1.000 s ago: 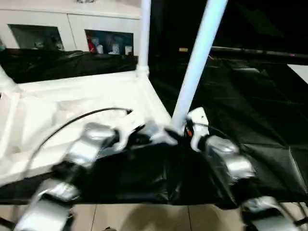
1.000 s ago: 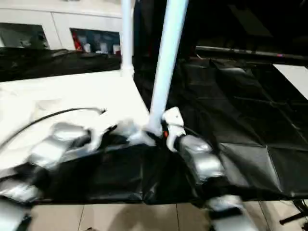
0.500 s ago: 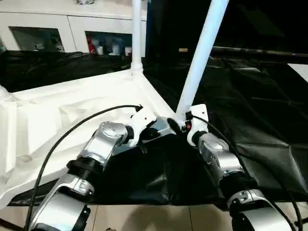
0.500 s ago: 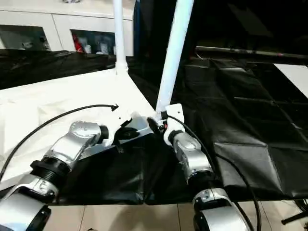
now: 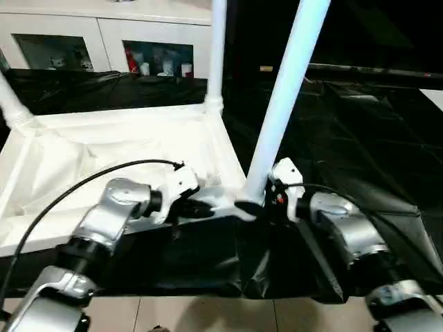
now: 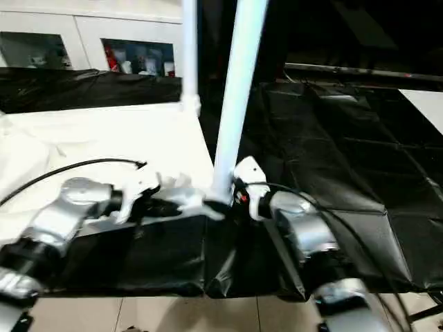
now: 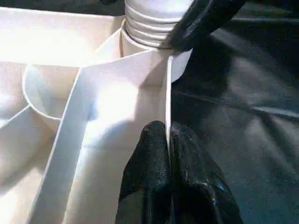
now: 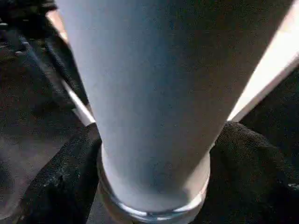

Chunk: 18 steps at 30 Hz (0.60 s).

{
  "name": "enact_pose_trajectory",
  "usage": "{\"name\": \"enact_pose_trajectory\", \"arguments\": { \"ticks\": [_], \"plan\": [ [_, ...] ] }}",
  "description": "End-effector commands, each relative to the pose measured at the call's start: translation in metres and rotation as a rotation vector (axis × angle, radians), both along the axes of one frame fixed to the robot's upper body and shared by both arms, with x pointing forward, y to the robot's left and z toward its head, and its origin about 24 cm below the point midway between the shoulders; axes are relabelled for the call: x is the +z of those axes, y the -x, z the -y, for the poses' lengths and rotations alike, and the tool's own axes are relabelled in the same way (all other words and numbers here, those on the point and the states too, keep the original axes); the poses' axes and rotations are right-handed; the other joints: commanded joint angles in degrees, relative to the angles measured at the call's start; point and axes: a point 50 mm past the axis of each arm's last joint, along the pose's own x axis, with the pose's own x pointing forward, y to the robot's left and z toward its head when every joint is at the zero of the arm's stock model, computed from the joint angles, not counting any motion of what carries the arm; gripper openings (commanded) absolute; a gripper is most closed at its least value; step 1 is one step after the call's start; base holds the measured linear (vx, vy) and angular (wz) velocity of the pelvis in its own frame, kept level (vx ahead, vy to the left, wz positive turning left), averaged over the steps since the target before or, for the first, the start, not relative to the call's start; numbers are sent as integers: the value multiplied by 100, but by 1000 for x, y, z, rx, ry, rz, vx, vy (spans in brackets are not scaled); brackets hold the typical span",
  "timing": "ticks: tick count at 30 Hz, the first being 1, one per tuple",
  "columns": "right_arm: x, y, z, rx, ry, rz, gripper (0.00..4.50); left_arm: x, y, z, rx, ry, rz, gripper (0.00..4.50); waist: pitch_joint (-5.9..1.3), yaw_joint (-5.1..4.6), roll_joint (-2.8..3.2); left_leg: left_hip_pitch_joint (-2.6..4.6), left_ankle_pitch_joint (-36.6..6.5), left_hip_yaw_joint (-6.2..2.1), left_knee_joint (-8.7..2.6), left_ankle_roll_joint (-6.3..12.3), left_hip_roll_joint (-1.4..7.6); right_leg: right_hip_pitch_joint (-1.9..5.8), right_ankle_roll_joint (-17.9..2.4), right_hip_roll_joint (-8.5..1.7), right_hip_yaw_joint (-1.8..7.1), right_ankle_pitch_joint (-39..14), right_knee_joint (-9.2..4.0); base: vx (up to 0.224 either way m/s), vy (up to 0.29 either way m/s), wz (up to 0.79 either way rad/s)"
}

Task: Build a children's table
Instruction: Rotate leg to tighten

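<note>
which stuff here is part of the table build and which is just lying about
Part of the job:
- table top, upside down
- near leg, in its corner socket, right gripper fingers either side
- far leg, upright
- left leg
- left gripper, pinching the top's rim

Just about:
- black cloth
- cabinet behind

The left gripper (image 7: 168, 140) rises from the bottom centre, its two black fingers (image 7: 149, 163) pinched on the thin white rim (image 7: 167, 98) of the children's table (image 7: 112, 112). At the top, a ribbed leg end (image 7: 149, 23) sits in the round corner socket (image 7: 135, 46), with another black finger (image 7: 205, 18) against it. Black cloth (image 7: 243, 102) covers the right side.
</note>
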Motion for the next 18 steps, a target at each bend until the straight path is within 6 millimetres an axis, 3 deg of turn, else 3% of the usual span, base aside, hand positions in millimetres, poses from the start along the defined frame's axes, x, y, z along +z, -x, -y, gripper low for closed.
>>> {"name": "enact_pose_trajectory", "arguments": {
  "ticks": [1,5,11,18],
  "plan": [
    [1,4,3,42,20,-8,390,-1,5,6,-53,49,-28,0,-308,4,-21,77,-1452,31,-336,202,99,259,-1212,-252,179,-1076,-406,0,0,0],
    [-4,8,1,71,45,-17,373,-1,5,4,-41,46,-26,0,-307,14,-43,73,-1527,25,-342,114,94,249,-1099,-260,183,-1350,-427,0,0,0],
    [-3,8,0,74,36,-24,323,1,4,4,-38,45,-23,0,-323,22,-32,73,-1324,28,-327,149,90,259,-1169,-248,182,-1005,-391,0,0,0],
    [-5,10,0,73,35,-31,282,1,4,3,-39,43,-25,0,-328,36,-24,76,-1331,28,-322,136,87,265,-1174,-247,180,-990,-387,0,0,0]
  ]
}}
